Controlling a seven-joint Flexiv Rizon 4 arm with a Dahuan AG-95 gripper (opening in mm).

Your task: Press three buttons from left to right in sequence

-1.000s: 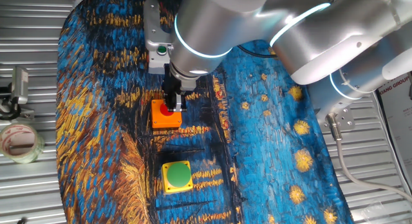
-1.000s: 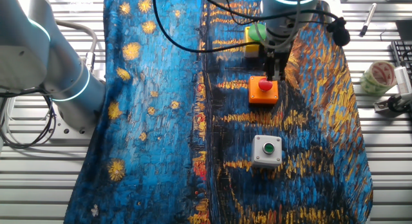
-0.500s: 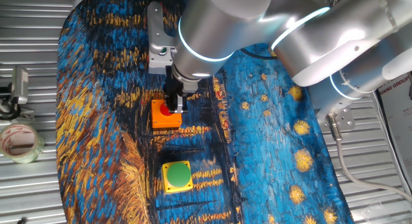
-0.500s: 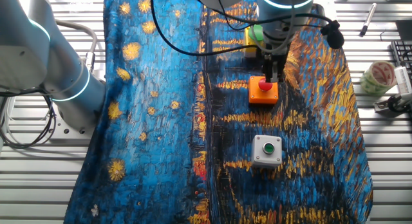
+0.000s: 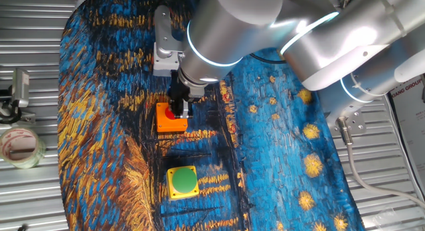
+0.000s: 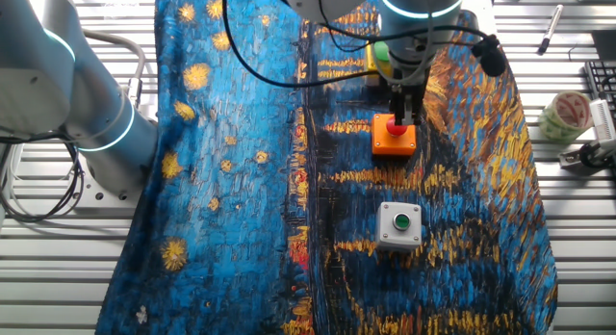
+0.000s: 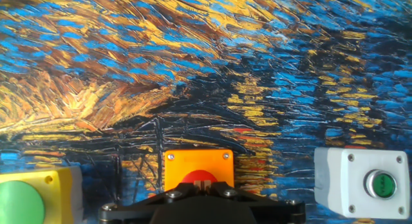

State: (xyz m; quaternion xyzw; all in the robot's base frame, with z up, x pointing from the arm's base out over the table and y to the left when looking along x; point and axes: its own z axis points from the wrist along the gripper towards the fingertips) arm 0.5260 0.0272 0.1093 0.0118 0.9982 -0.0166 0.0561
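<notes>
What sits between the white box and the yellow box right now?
The orange box, with the claw over its red button; the hand view shows all three in a row.

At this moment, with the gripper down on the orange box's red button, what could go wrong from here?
The gripper sits on the red button of the orange box, which lies loose on the painted cloth; an off-centre push might slide or tip it. The white-grey box is mostly hidden behind the arm in one fixed view, and the yellow box in the other, so either view alone could mislead about the sequence.
</notes>
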